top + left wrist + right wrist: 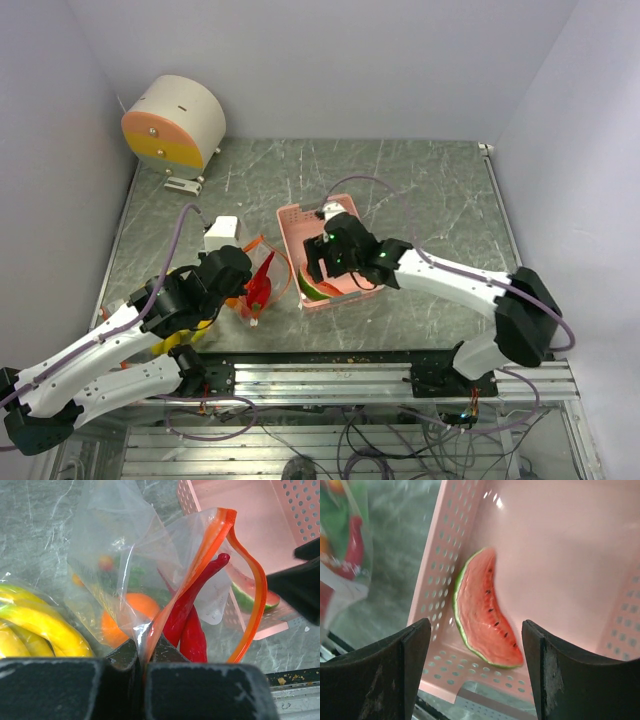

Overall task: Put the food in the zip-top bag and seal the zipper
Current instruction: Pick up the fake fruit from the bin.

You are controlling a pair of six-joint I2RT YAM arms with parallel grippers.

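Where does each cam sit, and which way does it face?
Top external: above and behind the arm bases, looking down on the table; both arms show, left gripper at the zip-top bag, right gripper over the pink tray.
Left wrist: looks along its shut gripper, which pinches the bag's edge; chili peppers, orange and bananas ahead.
Right wrist: looks down past its open gripper into the tray at the watermelon slice.
Shared: both wrist views show the tray and the slice.

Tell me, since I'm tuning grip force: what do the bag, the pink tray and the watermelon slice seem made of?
Bag: thin clear plastic film, creased, glossy, contents showing through. Pink tray: rigid moulded plastic, smooth sheen, perforated walls. Watermelon slice: likely a plastic or rubber toy; dull rippled surface, painted seeds.
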